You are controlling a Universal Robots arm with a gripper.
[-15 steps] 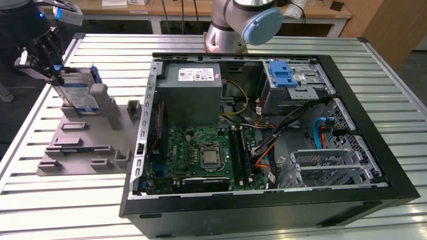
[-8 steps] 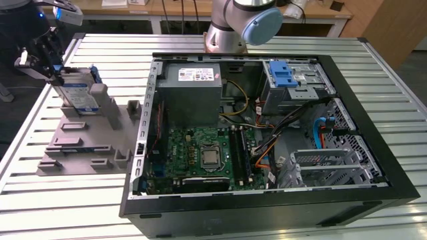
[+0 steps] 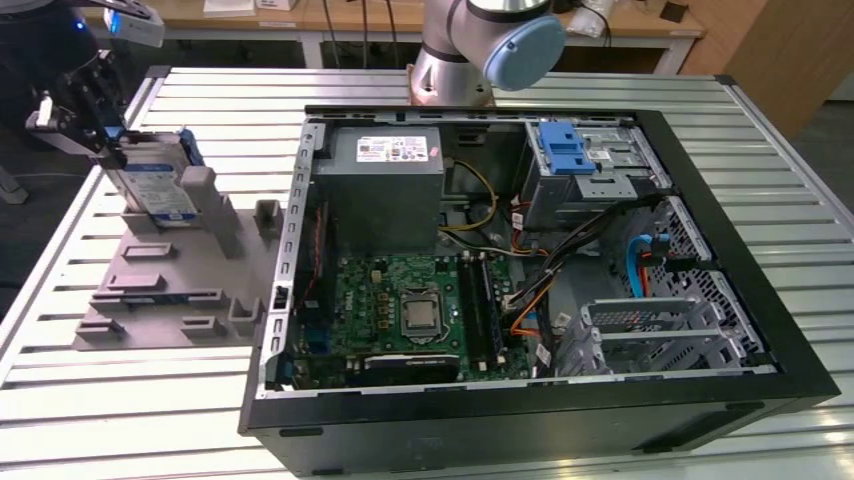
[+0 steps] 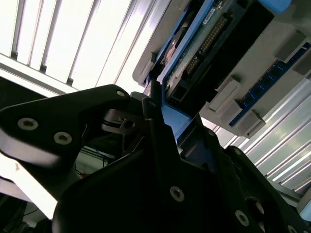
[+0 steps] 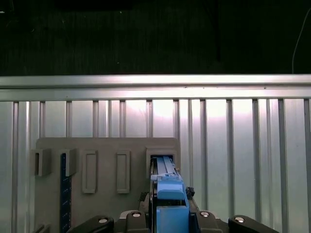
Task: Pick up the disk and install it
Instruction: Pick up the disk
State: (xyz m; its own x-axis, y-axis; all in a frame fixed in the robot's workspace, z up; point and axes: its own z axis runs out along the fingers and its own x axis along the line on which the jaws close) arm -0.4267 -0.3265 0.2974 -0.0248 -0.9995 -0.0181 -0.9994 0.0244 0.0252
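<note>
The disk point(image 3: 154, 185) stands on edge in a slot of the grey holder point(image 3: 160, 290) at the exterior view's left, its label and blue rails showing. My gripper point(image 3: 114, 150) sits over its top end, fingers pressed on the blue handle. In the first wrist view the blue handle point(image 5: 171, 204) lies between the fingers of the gripper point(image 5: 170, 216), and the disk point(image 5: 164, 167) reaches down into the holder point(image 5: 112, 194). The second wrist view shows the disk's connector end point(image 4: 204, 39) just beyond the gripper point(image 4: 165, 104). The disk still rests in its slot.
An open computer case point(image 3: 534, 410) lies on the slatted metal table point(image 3: 120, 400) at the exterior view's right. Inside are a grey power-supply box point(image 3: 387, 190), a motherboard point(image 3: 414, 310) and a drive cage with a blue latch point(image 3: 581, 160). The arm's base point(image 3: 467, 60) stands behind the case.
</note>
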